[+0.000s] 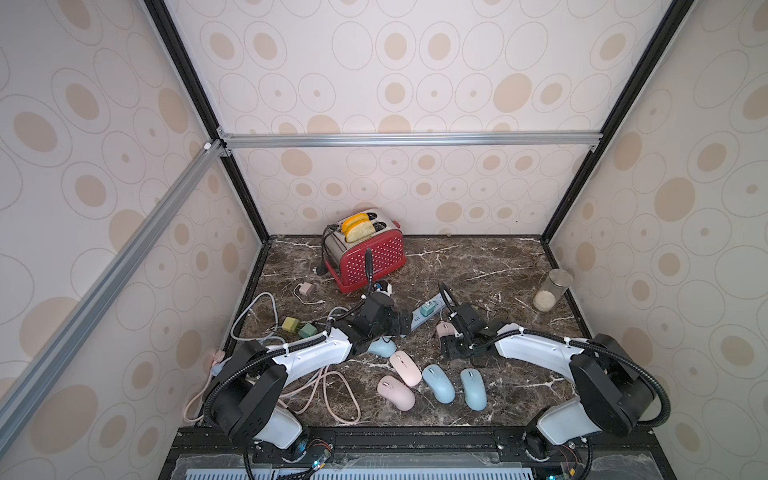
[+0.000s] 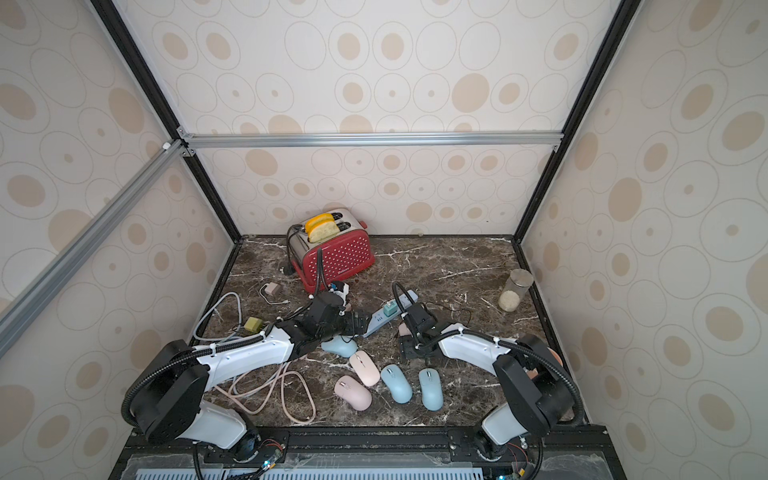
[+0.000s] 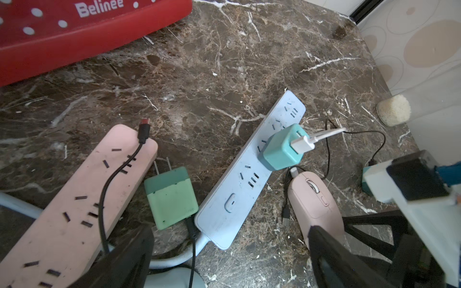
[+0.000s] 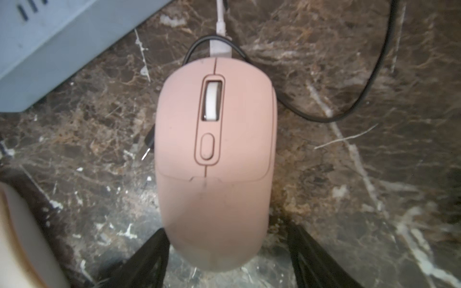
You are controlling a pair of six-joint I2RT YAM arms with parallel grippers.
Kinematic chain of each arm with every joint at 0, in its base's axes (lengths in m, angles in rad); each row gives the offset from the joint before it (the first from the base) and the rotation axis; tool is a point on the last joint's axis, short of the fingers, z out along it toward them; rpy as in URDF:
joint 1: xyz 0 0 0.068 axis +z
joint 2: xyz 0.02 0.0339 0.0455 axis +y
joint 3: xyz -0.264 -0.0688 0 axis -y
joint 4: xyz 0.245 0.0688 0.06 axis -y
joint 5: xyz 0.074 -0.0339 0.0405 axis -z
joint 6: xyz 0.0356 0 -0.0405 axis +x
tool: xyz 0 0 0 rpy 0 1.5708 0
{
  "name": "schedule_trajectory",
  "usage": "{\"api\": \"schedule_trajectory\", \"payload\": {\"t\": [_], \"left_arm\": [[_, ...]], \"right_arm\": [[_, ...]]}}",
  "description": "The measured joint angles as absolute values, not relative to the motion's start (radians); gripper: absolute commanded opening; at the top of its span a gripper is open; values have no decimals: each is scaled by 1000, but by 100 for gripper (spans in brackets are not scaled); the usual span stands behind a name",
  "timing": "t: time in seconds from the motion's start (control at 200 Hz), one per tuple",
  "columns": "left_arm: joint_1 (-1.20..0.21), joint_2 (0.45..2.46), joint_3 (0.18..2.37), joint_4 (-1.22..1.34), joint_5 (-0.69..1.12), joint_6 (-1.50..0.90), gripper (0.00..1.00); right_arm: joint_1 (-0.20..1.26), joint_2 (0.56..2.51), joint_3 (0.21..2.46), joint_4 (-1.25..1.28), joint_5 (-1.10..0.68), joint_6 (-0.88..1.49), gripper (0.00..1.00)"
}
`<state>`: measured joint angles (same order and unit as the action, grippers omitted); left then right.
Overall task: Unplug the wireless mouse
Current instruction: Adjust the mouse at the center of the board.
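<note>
A pink wireless mouse lies on the marble top beside a blue power strip. A white cable plug sits in the mouse's front end. The cable runs to a teal charger plugged into the strip. My right gripper is open and straddles the mouse's rear, with a gap on one side. My left gripper hangs wide open over the strip's switch end, holding nothing. In both top views the mouse peeks out by the right wrist.
A red toaster stands at the back and a jar of rice at the right. Two pink mice and three blue mice lie in front. A pink power strip, a green charger and loose cables lie at the left.
</note>
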<state>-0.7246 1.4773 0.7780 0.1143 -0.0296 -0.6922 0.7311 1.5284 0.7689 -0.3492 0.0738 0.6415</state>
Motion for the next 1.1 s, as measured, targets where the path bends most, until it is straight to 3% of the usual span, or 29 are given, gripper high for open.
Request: {"api": "schedule_trajectory", "payload": {"t": [0.335,0.516,1.102], "left_arm": [[-725,1461,744,235,35,-739,93],[-725,1460,744,238,45,-738,92],[-730,1438,762,194,113,-656,88]], "right_arm": [[751,1608,840,-366,150,659,74],[715,1528,753,-367,183,675,71],[573,1279,719,-412,57,641,82]]}}
